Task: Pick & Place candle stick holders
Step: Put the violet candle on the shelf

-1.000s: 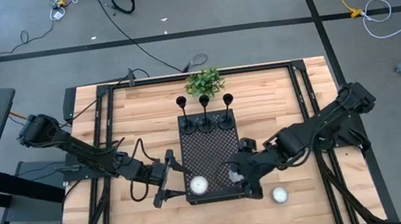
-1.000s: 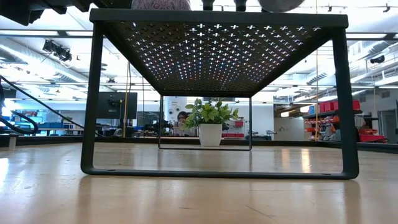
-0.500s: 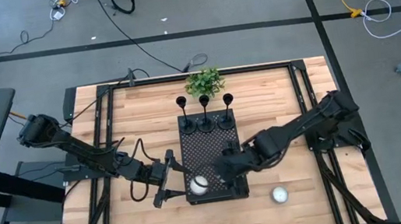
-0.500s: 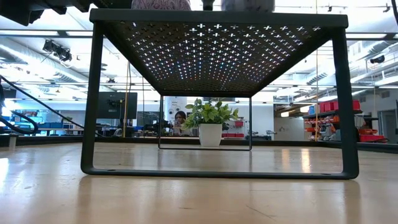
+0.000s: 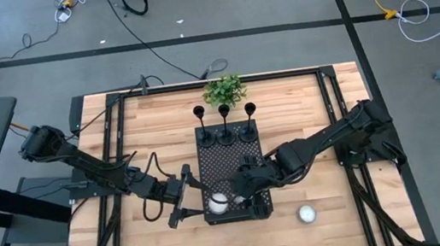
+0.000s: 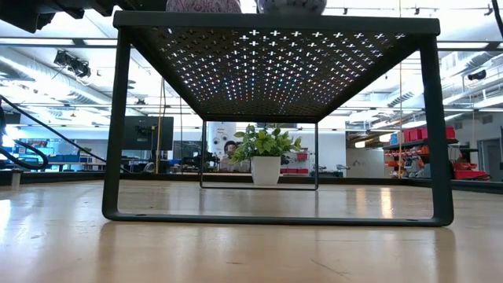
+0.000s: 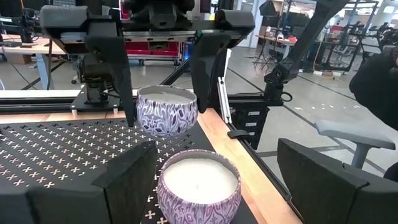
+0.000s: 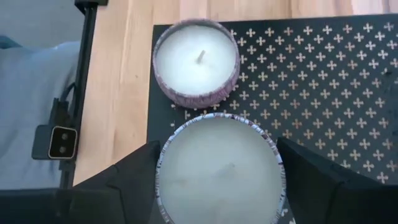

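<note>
Three black candle stick holders (image 5: 225, 122) stand on their round bases in a row at the far end of the black perforated tray (image 5: 242, 159). No gripper touches them. My right gripper (image 5: 241, 191) is over the tray's near end, shut on a white candle in a purple patterned tin (image 8: 221, 168). A second such candle (image 5: 218, 201) sits on the tray right beside it, toward the table's left. My left gripper (image 5: 182, 195) is open and empty, level with the tray's left edge, with that second candle (image 7: 198, 183) just ahead of its fingers. My right gripper pinches the tin's round side wall (image 7: 142, 115) between its two fingers (image 7: 115, 68), one on each side. The fingers come from above, pointing down, with the arm reaching in from the table's right. The tin is upright at the tray's top; whether it rests on it I cannot tell.
A third candle tin (image 5: 306, 213) sits on the wooden table near the tray's near right corner. A small potted plant (image 5: 224, 90) stands at the table's far edge behind the tray. The tray stands raised on a black frame (image 6: 118, 126).
My right gripper has gone toward the table's left edge along the tray's near end, carrying the candle tin upright, and now has it right beside the second candle.
</note>
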### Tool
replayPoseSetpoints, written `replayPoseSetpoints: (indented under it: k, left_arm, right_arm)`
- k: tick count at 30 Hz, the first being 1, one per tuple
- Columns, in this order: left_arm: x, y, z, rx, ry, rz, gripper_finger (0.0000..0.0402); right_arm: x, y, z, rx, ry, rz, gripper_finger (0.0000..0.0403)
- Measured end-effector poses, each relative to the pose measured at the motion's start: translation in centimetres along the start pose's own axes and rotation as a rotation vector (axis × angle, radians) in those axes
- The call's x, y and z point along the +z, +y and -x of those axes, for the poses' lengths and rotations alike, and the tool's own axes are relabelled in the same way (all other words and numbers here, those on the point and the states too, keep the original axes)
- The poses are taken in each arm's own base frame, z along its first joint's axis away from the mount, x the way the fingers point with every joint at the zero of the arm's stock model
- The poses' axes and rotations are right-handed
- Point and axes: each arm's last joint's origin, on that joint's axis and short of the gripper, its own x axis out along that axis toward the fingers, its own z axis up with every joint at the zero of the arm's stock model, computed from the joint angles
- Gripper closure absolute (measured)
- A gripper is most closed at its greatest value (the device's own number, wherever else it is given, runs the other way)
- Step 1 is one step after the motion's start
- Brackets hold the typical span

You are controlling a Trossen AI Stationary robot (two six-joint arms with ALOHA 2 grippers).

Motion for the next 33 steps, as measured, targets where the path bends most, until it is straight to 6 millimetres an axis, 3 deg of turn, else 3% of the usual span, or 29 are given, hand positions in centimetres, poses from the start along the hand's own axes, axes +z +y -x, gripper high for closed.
replayPoseSetpoints:
  k: [7,33]
  left_arm:
    - [0.0,0.0,0.0,0.0,0.0,0.0,0.0071]
    - [-0.2,0.0,0.0,0.003,0.024,-0.005,0.0071]
  right_arm:
    - [-0.2,0.1,-2.0,0.024,0.054,0.041,0.0131]
    - [0.0,0.3,-3.7,0.038,0.043,0.061,0.0124]
